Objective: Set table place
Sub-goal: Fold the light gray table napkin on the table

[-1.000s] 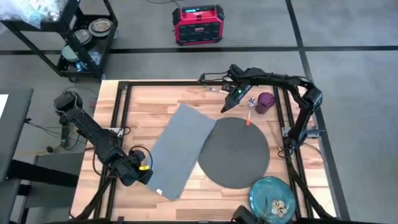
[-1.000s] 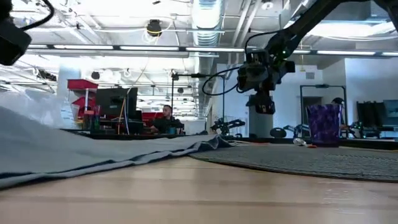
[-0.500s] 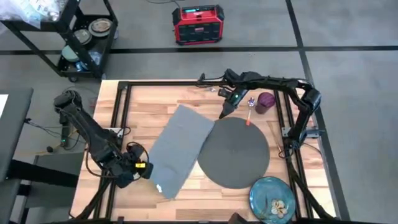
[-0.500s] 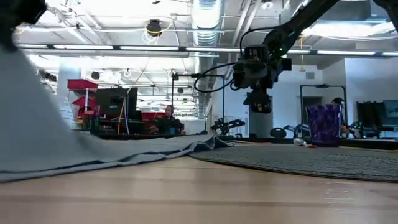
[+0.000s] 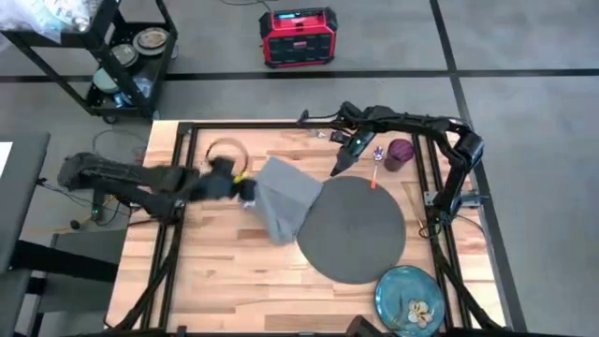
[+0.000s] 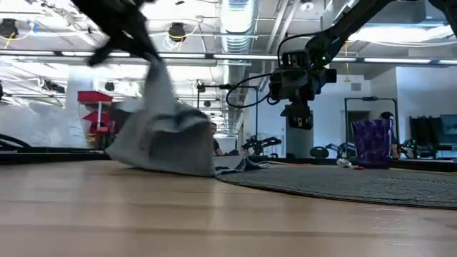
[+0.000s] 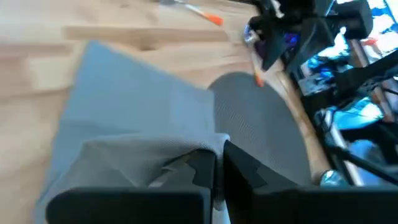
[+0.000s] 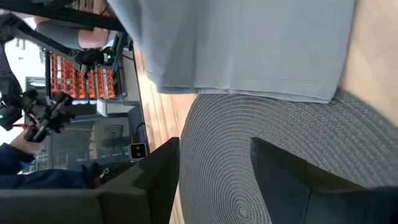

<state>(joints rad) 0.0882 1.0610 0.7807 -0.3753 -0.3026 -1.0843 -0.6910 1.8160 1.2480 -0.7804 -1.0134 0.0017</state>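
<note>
The table (image 5: 215, 281) is a light wood plank top on a black frame, and it fills the middle of the high view. On its right half lies the round dark grey mat (image 5: 360, 234), flat on the boards. Just left of the mat, the grey cloth napkin (image 5: 285, 198) is folded over on itself and bunched, one edge lifted off the wood while its far edge rests against the mat's rim; in the low view it hangs as a crumpled heap (image 6: 168, 135) with its lower side on the tabletop.

The left gripper (image 5: 245, 187) reaches in from the table's left side and sits at the napkin's left edge, its fingers (image 7: 205, 171) pressed together with a fold of the cloth pinched between them. The right gripper (image 5: 339, 170) hovers above the far rim of the mat, fingers spread apart with nothing between them, as the right wrist view shows over the mat's weave.

The blue-green patterned plate (image 5: 410, 298) sits at the near right corner of the table, apart from the mat. The small purple cup (image 5: 401, 152) stands upright near the far right edge, and the orange-handled utensil (image 5: 374, 168) lies between it and the mat; fork or spoon, I cannot tell
</note>
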